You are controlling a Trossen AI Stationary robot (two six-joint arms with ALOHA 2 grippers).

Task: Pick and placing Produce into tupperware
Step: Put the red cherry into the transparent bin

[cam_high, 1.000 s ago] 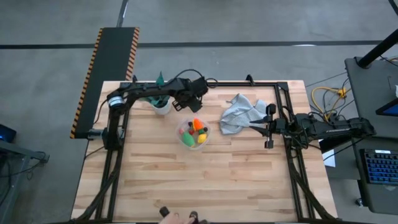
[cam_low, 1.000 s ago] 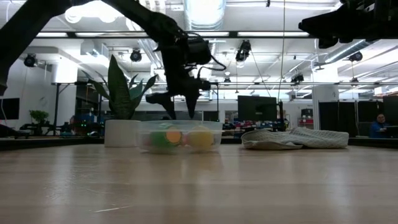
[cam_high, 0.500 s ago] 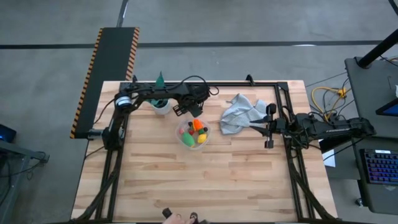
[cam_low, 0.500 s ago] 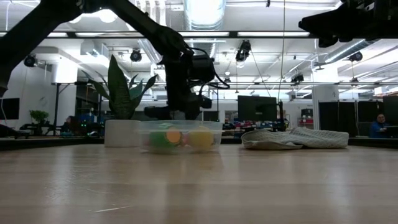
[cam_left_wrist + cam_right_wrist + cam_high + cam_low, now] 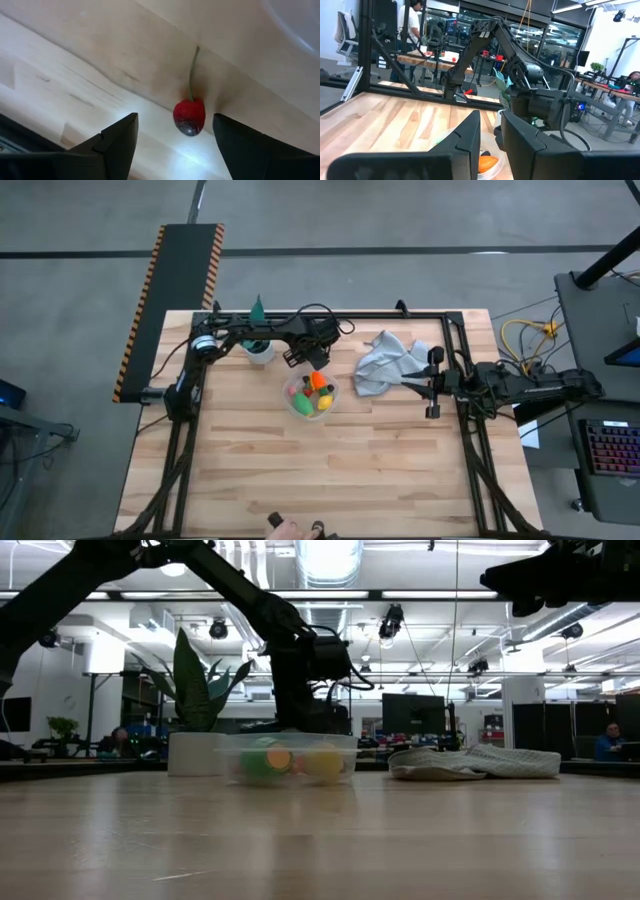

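The clear round tub (image 5: 312,393) sits mid-table holding several toy pieces, green, orange, yellow and red; in the low view the tub (image 5: 290,760) shows the same pieces through its wall. A red cherry (image 5: 189,116) with a green stem lies flat on the wood. My left gripper (image 5: 175,145) is open low over the table just beyond the tub's far side (image 5: 311,360), one finger on either side of the cherry and clear of it. My right gripper (image 5: 432,385) waits at the table's right side, with its fingers (image 5: 490,145) close together and nothing between them.
A teal-leaved plant in a white pot (image 5: 258,346) stands just left of my left gripper. A crumpled grey-blue cloth (image 5: 385,362) lies right of the tub. Bare wood spreads toward the near edge, where a person's hand (image 5: 290,528) shows. People stand in the room beyond.
My left gripper has come down from above the tub's height to just over the table behind the tub, shifting slightly toward the tub. The tub, its contents and my right arm have stayed put.
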